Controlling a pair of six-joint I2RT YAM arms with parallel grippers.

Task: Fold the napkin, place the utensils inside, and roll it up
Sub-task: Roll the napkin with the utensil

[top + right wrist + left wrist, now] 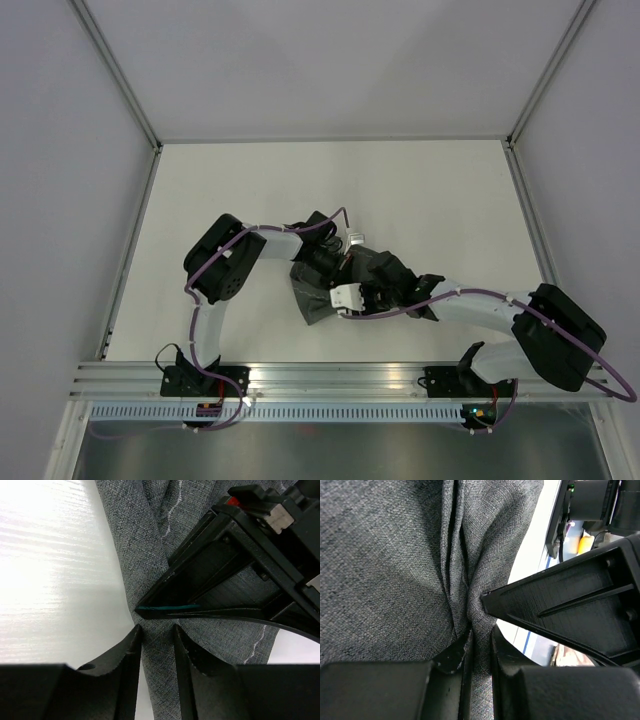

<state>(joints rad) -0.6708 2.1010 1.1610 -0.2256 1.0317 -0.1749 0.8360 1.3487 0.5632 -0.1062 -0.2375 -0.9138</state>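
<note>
The dark grey napkin (318, 300) lies bunched at the middle of the white table, between both arms. My left gripper (345, 268) is shut on a gathered fold of it; the left wrist view shows the cloth (385, 570) pinched between that gripper's (480, 632) jaws. My right gripper (358, 282) meets it tip to tip. In the right wrist view the cloth (145, 540), with its light stitched line, runs between the right gripper's (157, 630) jaws, which are part open around it. The other arm's fingers (215, 575) show just ahead. No utensils are in view.
The white table (420, 190) has tall walls at the left, right and back. An aluminium rail (330, 378) with the arm bases runs along the near edge. Bare tabletop (50, 570) shows left of the cloth.
</note>
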